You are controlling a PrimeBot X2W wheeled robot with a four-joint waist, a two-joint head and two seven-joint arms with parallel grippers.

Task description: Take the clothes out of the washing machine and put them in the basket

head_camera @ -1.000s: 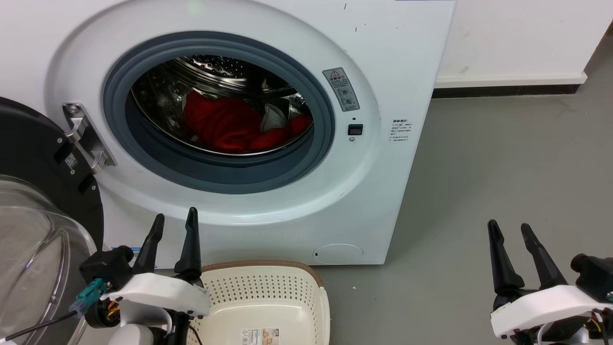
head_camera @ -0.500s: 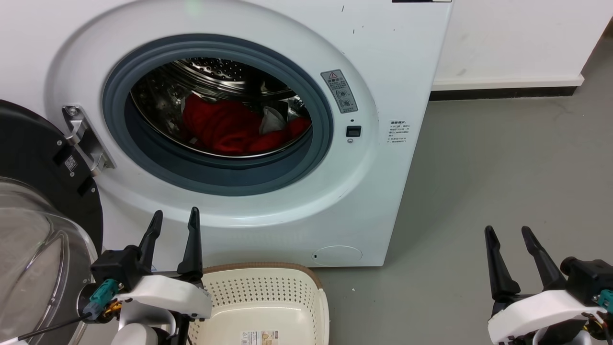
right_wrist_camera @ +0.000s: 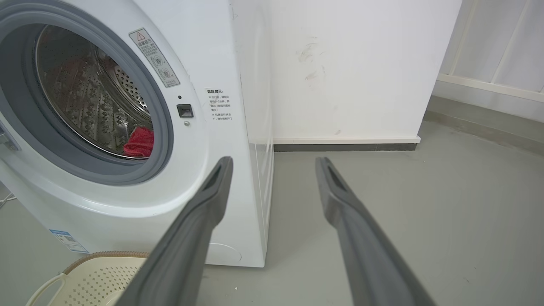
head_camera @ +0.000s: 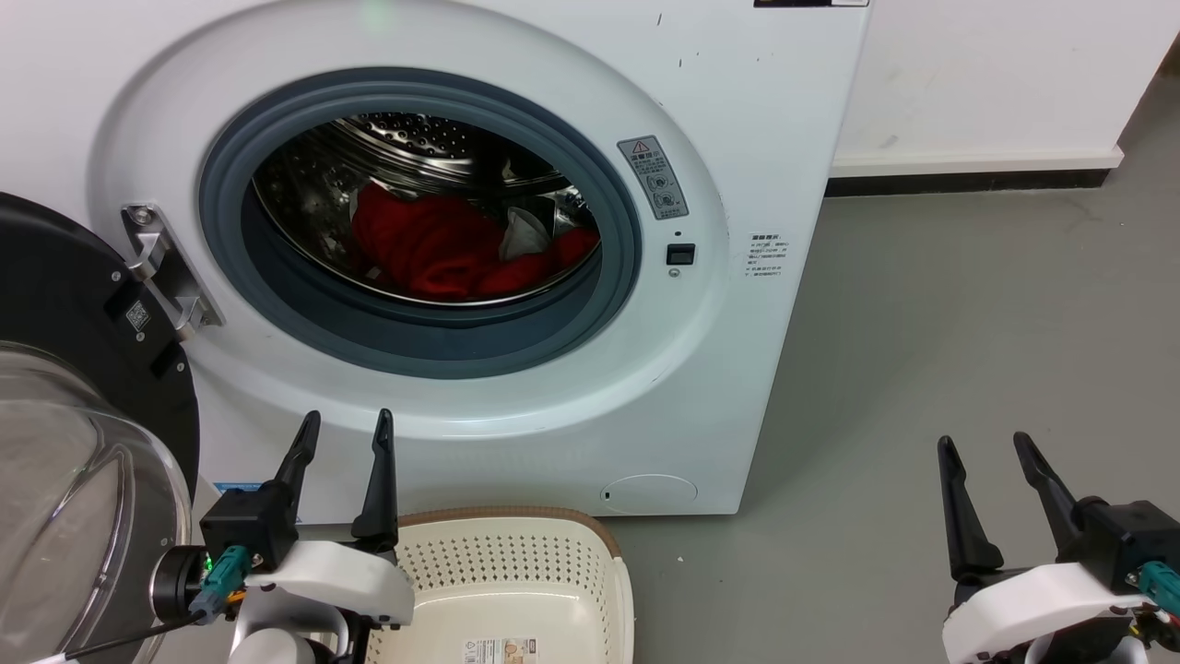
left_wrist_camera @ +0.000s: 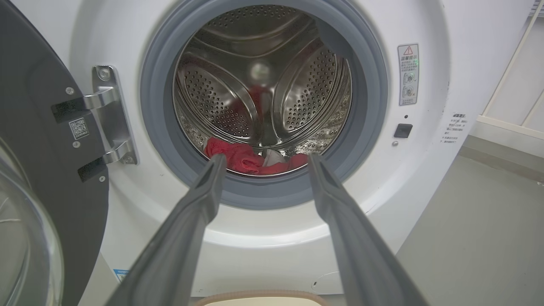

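The white washing machine [head_camera: 756, 111] stands with its door swung open, and red clothes [head_camera: 433, 244] lie low in the steel drum; they also show as clothes [left_wrist_camera: 238, 157] and clothes [right_wrist_camera: 140, 142] in the wrist views. A cream basket [head_camera: 516, 572] with a brown rim sits on the floor in front of the machine, holding nothing. My left gripper [head_camera: 346, 424] is open, just left of the basket and below the porthole, fingers pointing at the machine. My right gripper [head_camera: 986, 447] is open over bare floor, right of the machine. Nothing is held by either one.
The black-framed glass door [head_camera: 64, 443] hangs open at the far left, close beside my left arm. Grey floor [head_camera: 968, 304] spreads to the right of the machine up to a white wall with a dark skirting [head_camera: 968, 180].
The head view has shifted slightly. My left gripper has turned and edged right, toward the basket's near-left corner. My right gripper has sunk a little lower in the view. Clothes and basket are unmoved.
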